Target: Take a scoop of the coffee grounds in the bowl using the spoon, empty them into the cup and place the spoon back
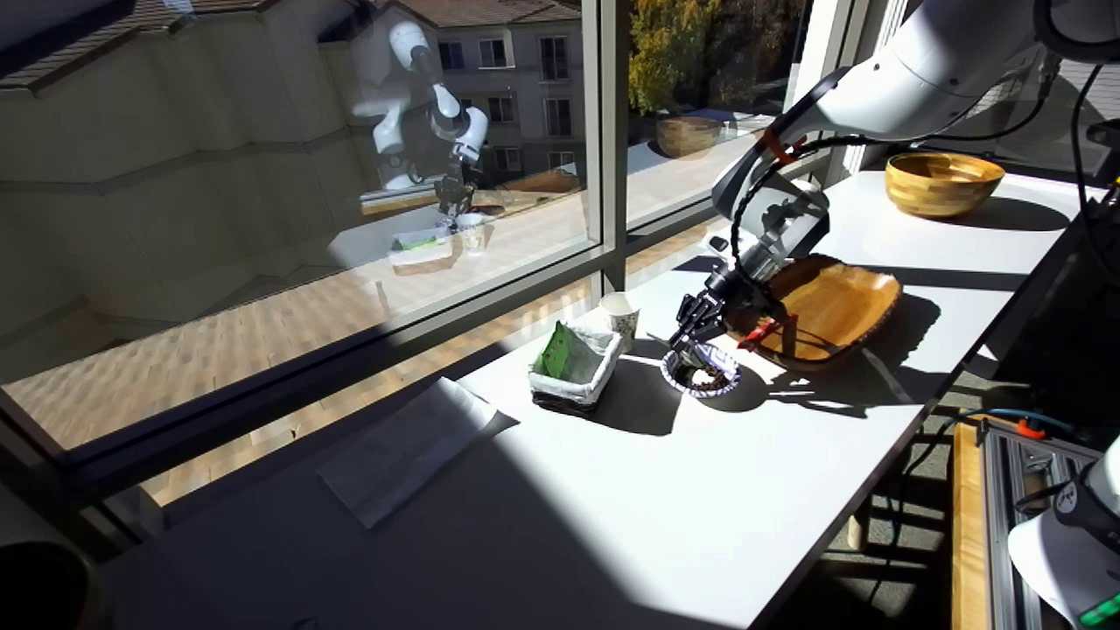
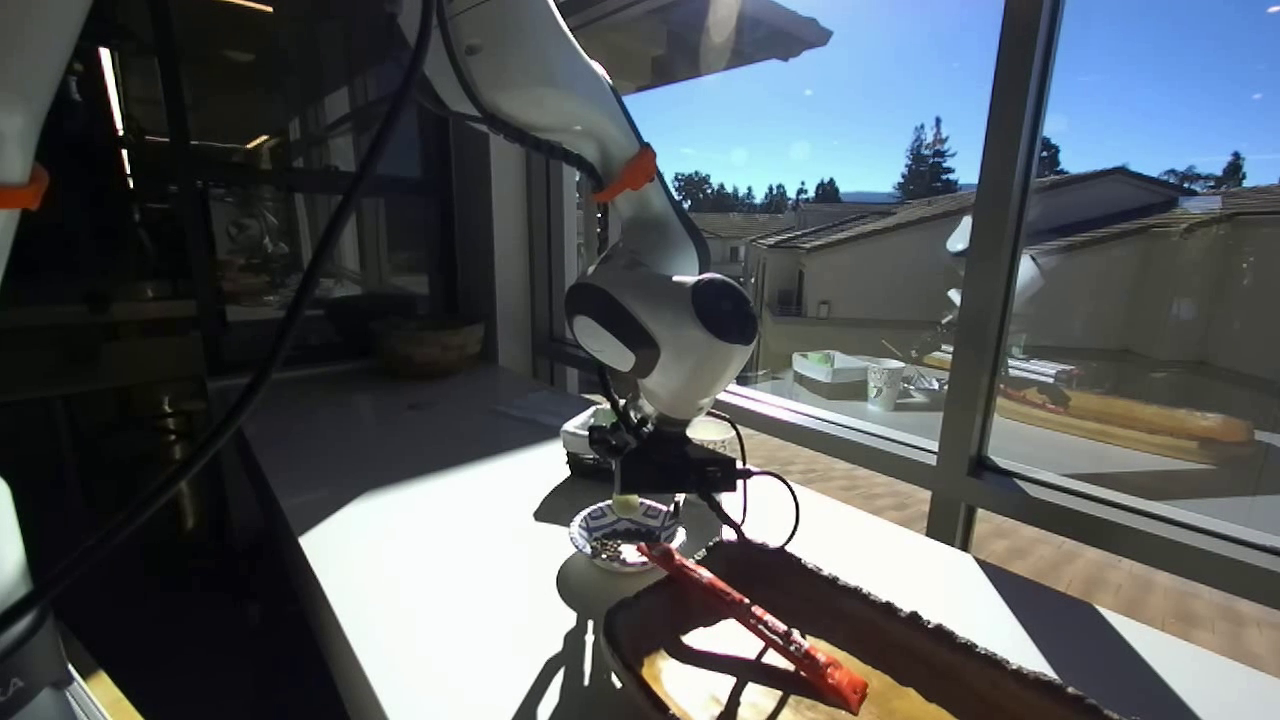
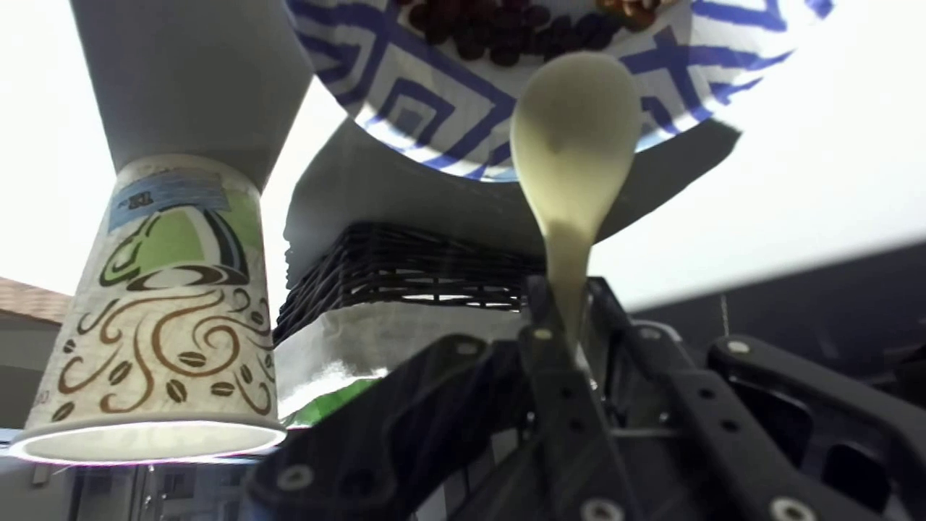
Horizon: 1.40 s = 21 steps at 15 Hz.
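Black fingers (image 3: pixel 564 412) come first in the wrist view, and they are mine: my hand (image 3: pixel 568 311) pinches the pale spoon (image 3: pixel 579 130) by its thin end. The spoon points down at the bowl (image 3: pixel 448 116), just under my hand. Dark coffee grounds (image 3: pixel 506 29) lie in there, in fat little bits, and I cannot tell if the spoon touches them. The cup (image 3: pixel 173 311) stands upright near my hand, toward the window (image 1: pixel 608 131). I see no coffee piled on the spoon, so I guess the scoop is not done.

If I lift the spoon pointing down like this, the coffee could slide off. The bowl looks light, so a hard push could tip it and spill. My spoon could twist too, since I pinch only its thin end. If I swing over too low, I might knock the cup down.

All of it is on a white tabletop (image 1: pixel 717 490), with bright sun and dark shade. A basket (image 3: pixel 405 260) sits past my hand, beside the cup. On the opposite side of my hand is a wooden tray (image 1: pixel 840 306) with a red stick (image 2: pixel 760 618) over it. Well apart from my hand are a big wooden bowl (image 1: pixel 945 194) and a paper sheet (image 1: pixel 411 451). Outside I see buildings (image 2: pixel 870 275) and trees (image 2: pixel 930 165).
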Motion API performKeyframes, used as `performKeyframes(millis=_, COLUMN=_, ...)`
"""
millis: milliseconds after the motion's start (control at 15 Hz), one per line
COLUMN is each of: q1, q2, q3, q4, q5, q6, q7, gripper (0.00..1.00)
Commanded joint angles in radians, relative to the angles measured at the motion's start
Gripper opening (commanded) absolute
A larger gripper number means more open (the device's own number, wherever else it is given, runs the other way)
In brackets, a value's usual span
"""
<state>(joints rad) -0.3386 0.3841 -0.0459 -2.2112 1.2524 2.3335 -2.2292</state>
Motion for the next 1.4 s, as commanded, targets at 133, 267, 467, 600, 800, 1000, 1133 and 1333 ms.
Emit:
performKeyframes(millis=133, q1=0.07, q2=0.049, q3=-0.028, q4=0.02, q5=0.194, q6=0.096, q7=-0.103, gripper=0.03)
performKeyframes(millis=267, q1=0.089, q2=0.073, q3=-0.029, q4=0.036, q5=0.308, q6=0.14, q7=-0.175, gripper=0.03)
performKeyframes(millis=467, q1=0.111, q2=0.112, q3=-0.042, q4=0.058, q5=0.457, q6=0.137, q7=-0.269, gripper=0.03)
performKeyframes(millis=600, q1=0.123, q2=0.135, q3=-0.054, q4=0.066, q5=0.526, q6=0.106, q7=-0.305, gripper=0.03)
performKeyframes(millis=800, q1=0.141, q2=0.157, q3=-0.071, q4=0.071, q5=0.598, q6=0.069, q7=-0.338, gripper=0.03)
performKeyframes(millis=1000, q1=0.153, q2=0.17, q3=-0.09, q4=0.072, q5=0.62, q6=0.034, q7=-0.35, gripper=0.03)
performKeyframes(millis=1133, q1=0.159, q2=0.174, q3=-0.102, q4=0.069, q5=0.62, q6=0.014, q7=-0.347, gripper=0.03)
performKeyframes(millis=1333, q1=0.165, q2=0.171, q3=-0.118, q4=0.06, q5=0.597, q6=0.015, q7=-0.32, gripper=0.03)
